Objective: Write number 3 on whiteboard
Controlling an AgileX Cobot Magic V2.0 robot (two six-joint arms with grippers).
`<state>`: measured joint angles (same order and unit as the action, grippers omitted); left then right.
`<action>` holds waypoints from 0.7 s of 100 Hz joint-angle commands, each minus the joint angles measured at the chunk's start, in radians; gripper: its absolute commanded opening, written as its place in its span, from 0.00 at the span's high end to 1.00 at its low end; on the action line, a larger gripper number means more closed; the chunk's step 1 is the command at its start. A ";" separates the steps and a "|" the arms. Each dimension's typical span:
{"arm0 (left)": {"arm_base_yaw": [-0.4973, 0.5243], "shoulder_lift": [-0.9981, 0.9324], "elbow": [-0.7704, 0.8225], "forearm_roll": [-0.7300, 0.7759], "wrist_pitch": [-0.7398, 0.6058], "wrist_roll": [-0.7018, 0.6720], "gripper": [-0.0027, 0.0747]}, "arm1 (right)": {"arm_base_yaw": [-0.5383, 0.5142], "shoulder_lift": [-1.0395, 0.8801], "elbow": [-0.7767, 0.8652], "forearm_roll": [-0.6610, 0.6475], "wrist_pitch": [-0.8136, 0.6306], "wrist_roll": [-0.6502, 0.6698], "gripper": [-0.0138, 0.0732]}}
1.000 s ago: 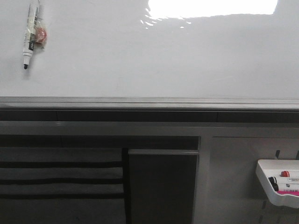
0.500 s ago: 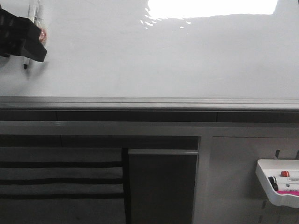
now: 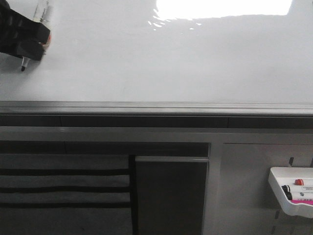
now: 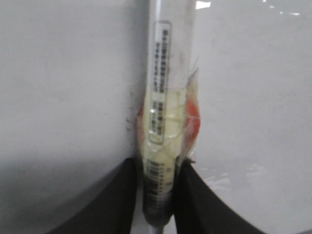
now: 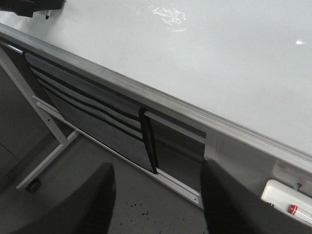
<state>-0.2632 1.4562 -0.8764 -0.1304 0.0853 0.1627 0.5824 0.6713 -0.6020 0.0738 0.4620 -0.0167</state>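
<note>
The whiteboard (image 3: 161, 63) is glossy, seemingly unmarked; upper left, the left gripper (image 3: 27, 46) clamps a marker (image 3: 43, 11); lower right, a marker tray (image 3: 288, 193).

My left gripper (image 3: 22, 41) is up at the far left, and its two black fingers (image 4: 114, 204) are squeezed tight on a marker (image 4: 163, 122). My right gripper (image 5: 156, 204) hangs low with its two dark fingers wide apart, holding nothing.

The whiteboard (image 3: 161, 63) is bordered along its near edge by a grey strip (image 3: 156, 106). A marker (image 3: 34, 34) is held by the left gripper at far left.
</note>
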 commanded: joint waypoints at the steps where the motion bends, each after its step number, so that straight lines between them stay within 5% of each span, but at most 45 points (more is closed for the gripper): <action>1: -0.006 -0.049 -0.032 -0.001 -0.033 -0.002 0.91 | 0.002 0.003 -0.036 0.000 -0.055 -0.012 0.45; 22: -0.027 -0.177 -0.032 -0.001 0.181 0.011 0.99 | 0.002 0.015 -0.056 0.024 -0.017 0.005 0.45; 52: -0.252 -0.335 -0.053 -0.014 0.632 0.327 0.99 | 0.004 0.202 -0.219 0.061 0.262 -0.035 0.45; 70: -0.403 -0.335 -0.077 -0.124 0.782 0.497 0.99 | 0.003 0.338 -0.322 0.333 0.366 -0.432 0.45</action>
<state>-0.5997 1.1443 -0.9112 -0.1830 0.8529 0.5750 0.5824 0.9647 -0.8502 0.2515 0.8280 -0.2349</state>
